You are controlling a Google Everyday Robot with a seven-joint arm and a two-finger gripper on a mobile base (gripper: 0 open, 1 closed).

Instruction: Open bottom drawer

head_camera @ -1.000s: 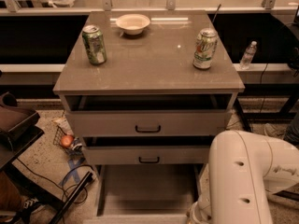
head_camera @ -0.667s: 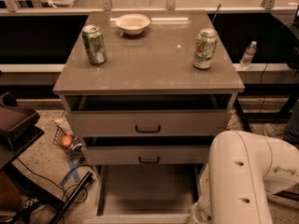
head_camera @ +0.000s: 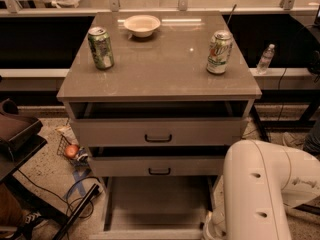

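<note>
Arm (head_camera: 260, 194) is nearest and fills the lower right. End effector (head_camera: 211, 228) sits low at the bottom edge, by the right front corner of the bottom drawer (head_camera: 155, 204). It is mostly hidden under the arm, so its grip state cannot be told. Bottom drawer stands pulled well out with its grey floor bare, so the task looks about done. Risk: more pull could run it off its runners, or drag the cabinet (head_camera: 150, 74) and tip the green can (head_camera: 101, 47) and pale can (head_camera: 219, 52). Middle drawer (head_camera: 159, 166) and top drawer (head_camera: 158, 132) are slightly ajar. Bowl (head_camera: 142, 25) at back.
</note>
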